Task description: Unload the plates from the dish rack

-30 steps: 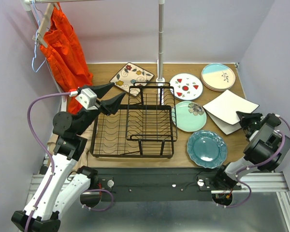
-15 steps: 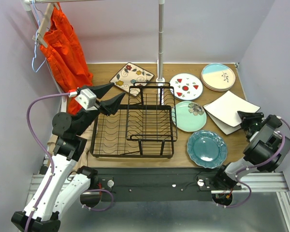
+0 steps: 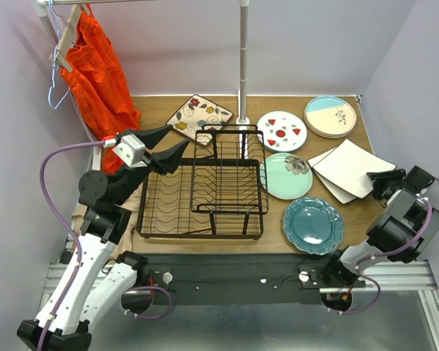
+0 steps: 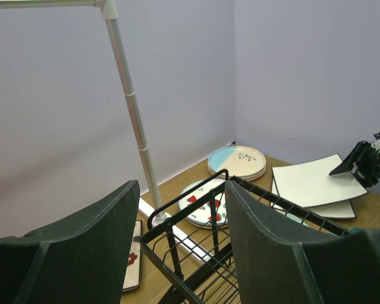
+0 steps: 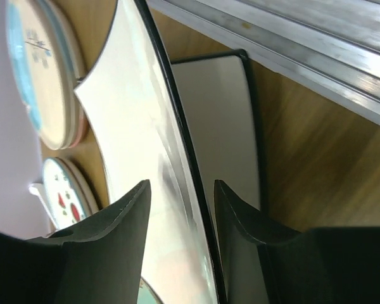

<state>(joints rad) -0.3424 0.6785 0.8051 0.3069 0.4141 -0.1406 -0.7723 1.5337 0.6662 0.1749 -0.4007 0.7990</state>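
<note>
The black wire dish rack (image 3: pixel 205 191) stands mid-table with no plate showing in it. Plates lie on the table to its right: mint floral (image 3: pixel 287 175), teal scalloped (image 3: pixel 313 224), red-fruit (image 3: pixel 282 131), a cream-and-blue stack (image 3: pixel 330 115), and two stacked white square plates (image 3: pixel 349 168). A flower-print square plate (image 3: pixel 200 113) lies behind the rack. My right gripper (image 5: pixel 182 185) is open astride the near edge of the top white square plate (image 5: pixel 133 139), touching neither side. My left gripper (image 4: pixel 180 190) hangs open and empty above the rack's back left corner (image 4: pixel 186 197).
An orange garment (image 3: pixel 95 73) hangs on a hanger at the back left. A metal pole (image 3: pixel 243 58) rises from the table just behind the rack. Purple walls close the table's back and right sides, and a metal rail (image 5: pixel 291 38) runs along near my right gripper.
My right gripper has opened and let go of the top white square plate, which is still tilted up off the one below. The right arm has drawn back to the right. The left arm has held still.
</note>
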